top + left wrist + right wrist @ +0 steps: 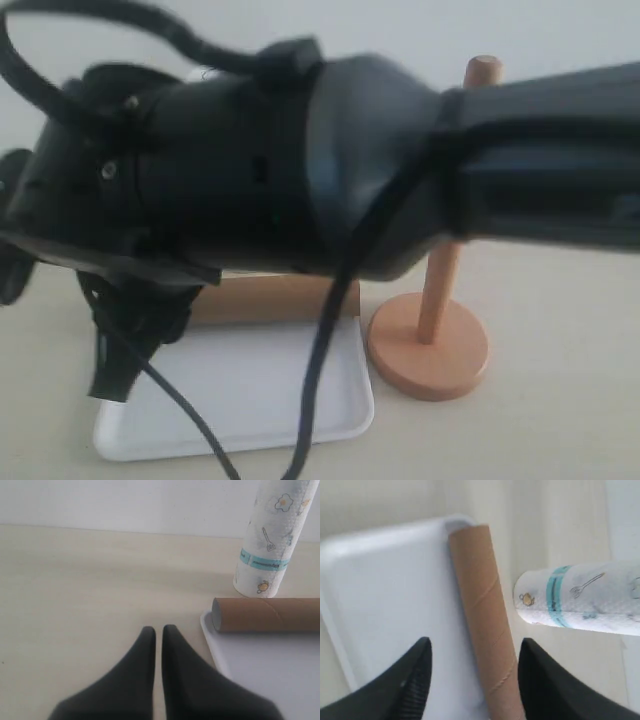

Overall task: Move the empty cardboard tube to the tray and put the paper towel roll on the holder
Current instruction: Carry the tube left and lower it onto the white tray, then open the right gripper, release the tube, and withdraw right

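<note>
The empty cardboard tube [480, 605] lies along one long edge of the white tray [385, 590]. My right gripper [475, 640] is open well above it. The paper towel roll [267, 540] stands upright on the table just beyond the tube [270, 614] and the tray [270, 675]. My left gripper [157, 629] is shut and empty, well above bare table beside the tray's corner. The holder [430, 345] stands bare to the right of the tray [250, 400]. In the exterior view the roll is hidden.
My right arm [300, 170] fills most of the exterior view and hides the far table. Its cables [320, 390] hang over the tray. Most of the tube's length shows under the arm. Pale wooden table [75, 590] lies beside the tray.
</note>
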